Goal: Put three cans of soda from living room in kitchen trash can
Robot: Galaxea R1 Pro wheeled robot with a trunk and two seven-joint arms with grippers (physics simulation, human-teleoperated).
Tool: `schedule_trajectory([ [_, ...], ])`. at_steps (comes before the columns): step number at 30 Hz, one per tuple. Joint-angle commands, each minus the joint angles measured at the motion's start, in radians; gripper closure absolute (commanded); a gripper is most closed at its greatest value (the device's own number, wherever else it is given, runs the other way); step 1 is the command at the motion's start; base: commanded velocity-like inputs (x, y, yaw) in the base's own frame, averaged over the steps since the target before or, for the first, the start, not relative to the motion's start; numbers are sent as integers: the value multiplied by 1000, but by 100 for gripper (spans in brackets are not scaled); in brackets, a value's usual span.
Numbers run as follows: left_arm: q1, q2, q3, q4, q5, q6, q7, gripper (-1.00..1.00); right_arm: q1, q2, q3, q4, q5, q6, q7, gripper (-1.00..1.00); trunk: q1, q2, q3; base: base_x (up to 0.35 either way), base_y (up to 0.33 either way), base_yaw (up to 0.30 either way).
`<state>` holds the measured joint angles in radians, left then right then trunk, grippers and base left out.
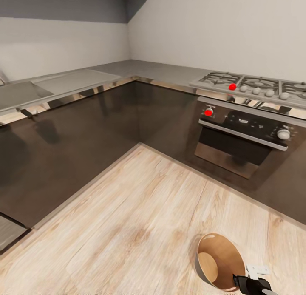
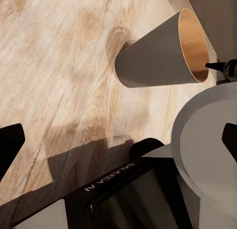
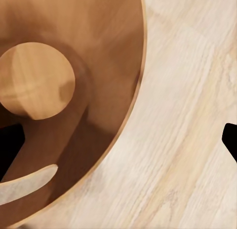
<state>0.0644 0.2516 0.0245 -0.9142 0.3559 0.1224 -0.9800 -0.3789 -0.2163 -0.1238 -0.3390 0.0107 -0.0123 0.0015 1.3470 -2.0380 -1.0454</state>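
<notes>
- Room: we are in the kitchen, with dark glossy cabinets (image 1: 85,133), a grey bench (image 1: 140,69) wrapping the corner, a gas hob (image 1: 250,84) with grey knobs and a steel oven (image 1: 246,137) below it.
- Floor (image 1: 140,210): pale wood planks.
- Trash can (image 1: 219,261): round, tapered, amber-wood inside with a paler flat bottom; it stands on the floor in front of the oven, near our right side. Its long axis runs upright, mouth open to the top.
- Contents: we see no soda can inside it, just the bare bottom (image 3: 37,83) and a pale curved handle slot.
- Right tool (image 1: 255,282): it hovers just beside the bin's rim, on the near right of the mouth. Its dark fingertips (image 3: 231,140) sit far apart at the picture's edges, so we read it as wide, with nothing between them.
- Left tool (image 2: 118,145): its tips also stand wide, empty, looking over the floor toward the bin's grey outer wall (image 2: 158,56).
- Key relation: the bin lies directly beneath and slightly left of the right tool; we judge the right arm the nearer.
</notes>
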Motion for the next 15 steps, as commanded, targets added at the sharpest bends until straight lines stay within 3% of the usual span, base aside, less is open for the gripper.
schedule_trajectory([
  [1, 0, 0, 0, 0, 0, 0, 0, -100, 0, 0, 0, 0, 0, 0, 0, -100, 0, 0, -2, 0, 0, 0],
  [12, 0, 0, 0, 0, 0, 0, 0, -100, 0, 0, 0, 0, 0, 0, 0, -100, 42, -77, -54, 0, 0, 0],
  [15, 0, 0, 0, 0, 0, -1, 0, -100, 0, 0, 0, 0, 0, 0, 0, -100, 42, -77, -58, 0, 0, 0],
])
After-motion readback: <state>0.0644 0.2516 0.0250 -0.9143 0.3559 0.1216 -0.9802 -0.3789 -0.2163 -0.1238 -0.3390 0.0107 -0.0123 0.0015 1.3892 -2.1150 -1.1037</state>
